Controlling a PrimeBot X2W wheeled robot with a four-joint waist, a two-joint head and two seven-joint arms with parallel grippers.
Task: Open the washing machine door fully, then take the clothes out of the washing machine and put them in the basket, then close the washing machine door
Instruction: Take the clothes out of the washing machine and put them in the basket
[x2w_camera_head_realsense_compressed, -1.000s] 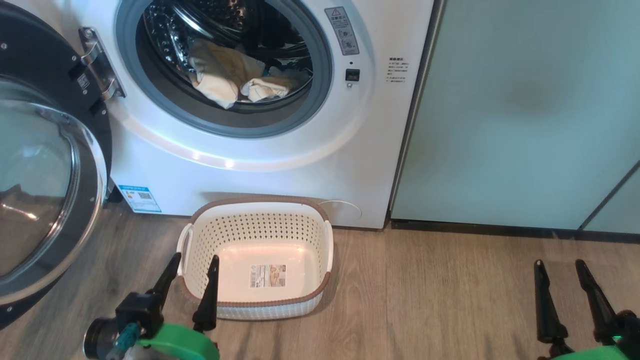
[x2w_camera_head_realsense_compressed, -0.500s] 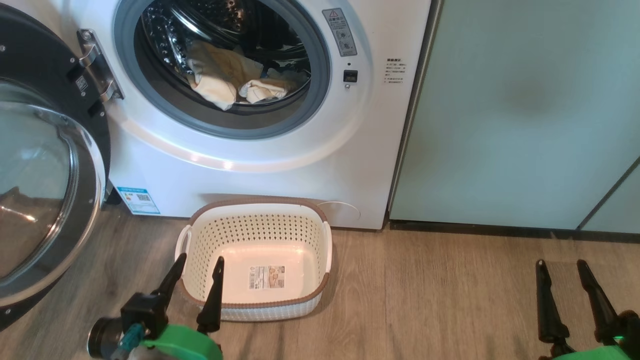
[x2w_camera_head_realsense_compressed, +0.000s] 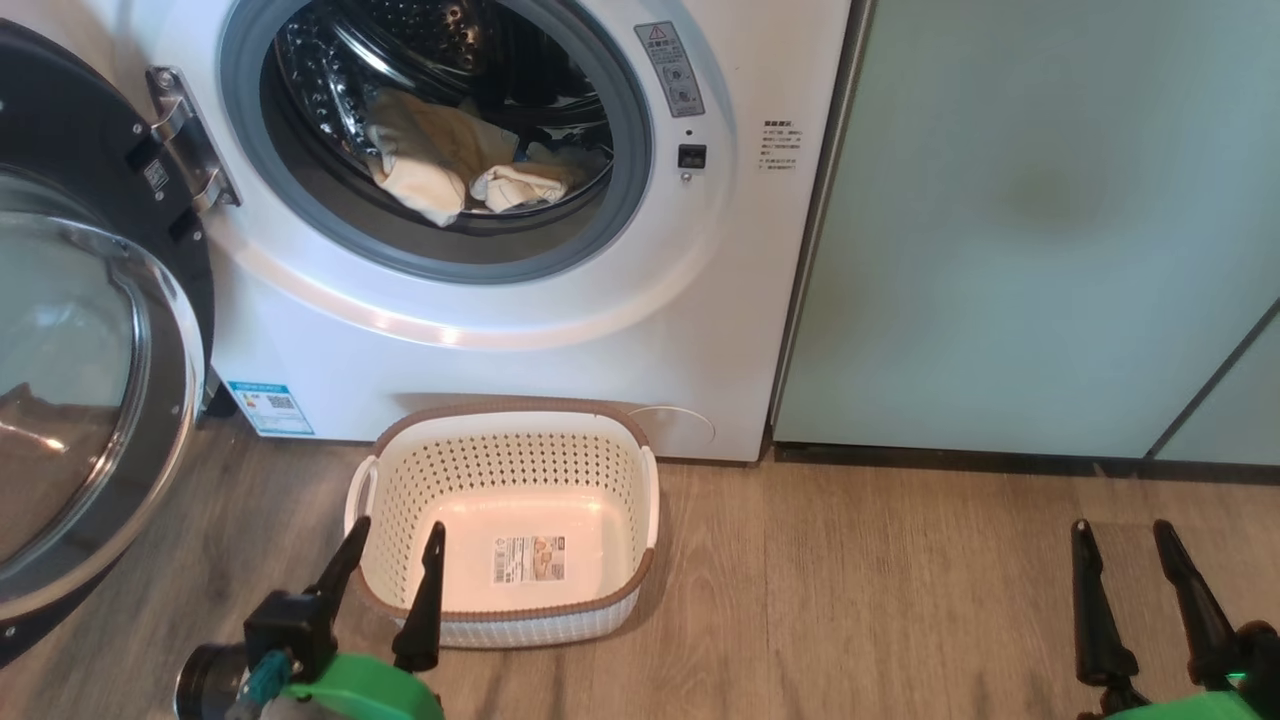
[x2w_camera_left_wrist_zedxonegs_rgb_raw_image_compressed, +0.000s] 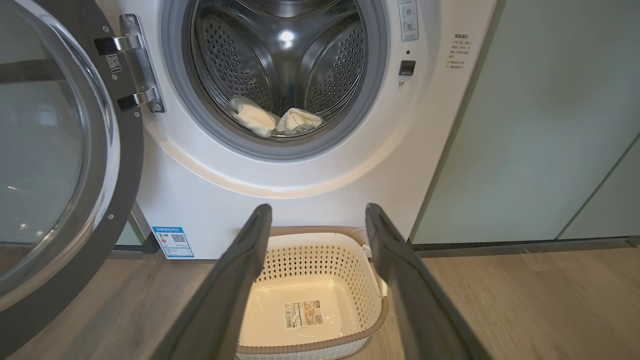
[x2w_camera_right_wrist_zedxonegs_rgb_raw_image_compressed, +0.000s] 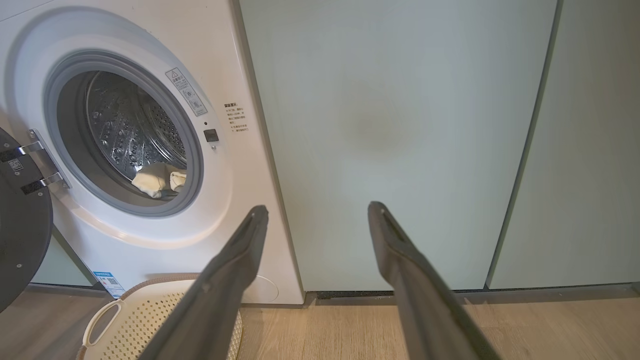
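Observation:
The white washing machine stands with its round black-ringed door swung wide open to the left. Cream clothes lie at the front of the steel drum. On the floor below the opening sits the perforated cream basket, holding nothing but its label. My left gripper hovers open at the basket's near left corner. My right gripper is open over the floor at the lower right, far from the machine.
Pale green cabinet panels fill the wall right of the washer, with a dark plinth along their base. Wooden floor stretches between the basket and my right gripper. The open door's edge reaches close to my left arm.
The head view has shifted slightly, so the washer and basket sit a little further left. My left gripper has stayed about where it was over the basket's corner. The right gripper has not moved.

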